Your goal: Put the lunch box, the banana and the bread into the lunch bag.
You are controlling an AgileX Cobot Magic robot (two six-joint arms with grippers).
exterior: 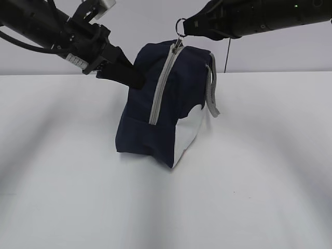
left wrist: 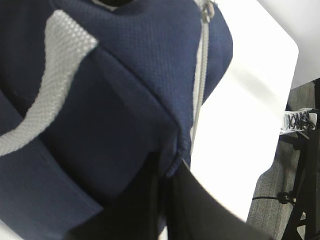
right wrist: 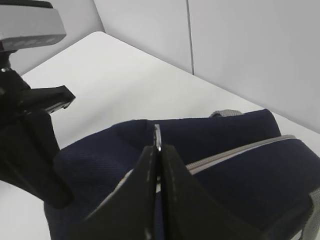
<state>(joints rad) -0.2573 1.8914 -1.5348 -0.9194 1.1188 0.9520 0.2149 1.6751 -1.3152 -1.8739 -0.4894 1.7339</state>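
Note:
The navy lunch bag (exterior: 140, 129) stands mid-table with its grey zipper (exterior: 162, 88) closed along the top and front, and its white end panel (exterior: 185, 137) faces right. My left gripper (exterior: 136, 80) is shut on the bag's fabric at its upper left; the left wrist view shows it (left wrist: 167, 172) pinching the cloth beside the zipper (left wrist: 200, 75). My right gripper (exterior: 182, 30) is shut on the ring pull (exterior: 180, 23) at the bag's top, and the ring (right wrist: 157, 136) sticks out between its closed jaws (right wrist: 159, 150). The lunch box, banana and bread are out of view.
A grey strap handle (exterior: 211, 93) hangs on the bag's right side. White table (exterior: 259, 181) surrounds the bag. The table's edge (left wrist: 270, 165) and a shoe on the floor (left wrist: 300, 121) show in the left wrist view. A wall (right wrist: 240, 45) stands behind the table.

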